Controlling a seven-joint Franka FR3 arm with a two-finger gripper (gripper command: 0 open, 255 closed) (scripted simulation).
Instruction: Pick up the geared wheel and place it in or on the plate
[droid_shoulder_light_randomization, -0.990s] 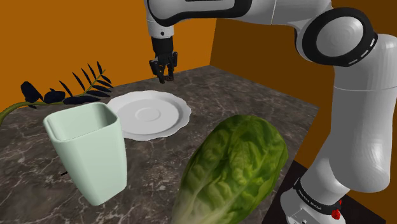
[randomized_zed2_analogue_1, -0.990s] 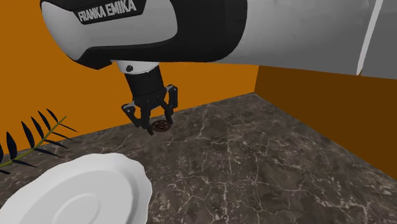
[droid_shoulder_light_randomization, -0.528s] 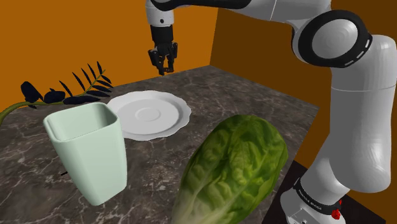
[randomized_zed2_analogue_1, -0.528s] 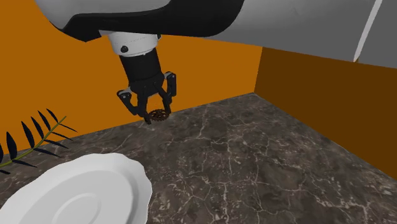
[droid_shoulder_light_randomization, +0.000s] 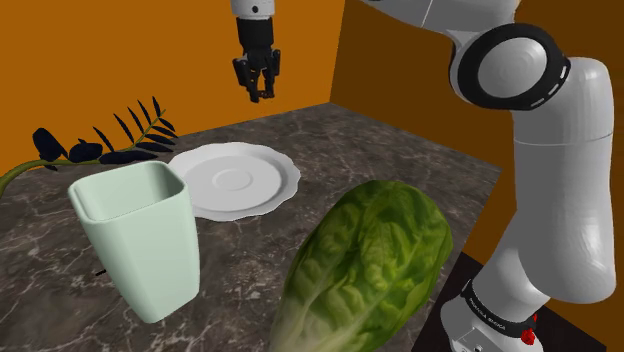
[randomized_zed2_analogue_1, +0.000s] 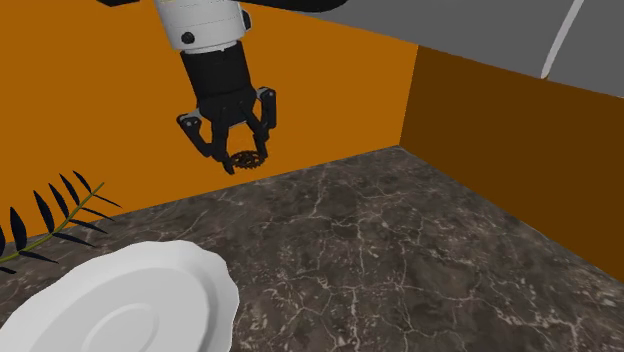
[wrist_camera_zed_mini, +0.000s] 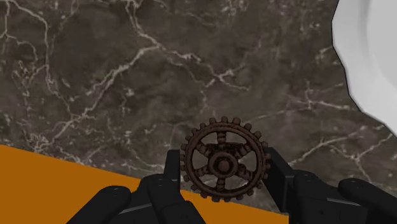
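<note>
My gripper (droid_shoulder_light_randomization: 257, 90): hangs in the air from my arm, fingers pointing down, above the table's far edge where it meets the orange wall (droid_shoulder_light_randomization: 120, 60).
My fingers (wrist_camera_zed_mini: 173, 172): clamped on the wheel's toothed rim, one black finger on each side of it.
Geared wheel (wrist_camera_zed_mini: 224, 164): small, dark rusty brown, with spokes and a round hub. It is held between my fingertips, lifted well clear of the table. In the second exterior view it shows at the tips of my gripper (randomized_zed2_analogue_1: 243, 158).
Table (droid_shoulder_light_randomization: 400, 165): dark marble with pale veins. In the wrist view the strip of it along the wall lies directly under the wheel.
Plate (droid_shoulder_light_randomization: 232, 180): white, with a wavy rim, flat on the table and bare. It sits in from the far edge, apart from the spot below my gripper.
Cup (droid_shoulder_light_randomization: 140, 235): pale green, square-sided, upright near the table's front edge.
Lettuce (droid_shoulder_light_randomization: 365, 265): a large green head lying near the front edge, beside the cup.
Sprig (droid_shoulder_light_randomization: 110, 145): dark leaves along the far edge, just beyond the plate.
</note>
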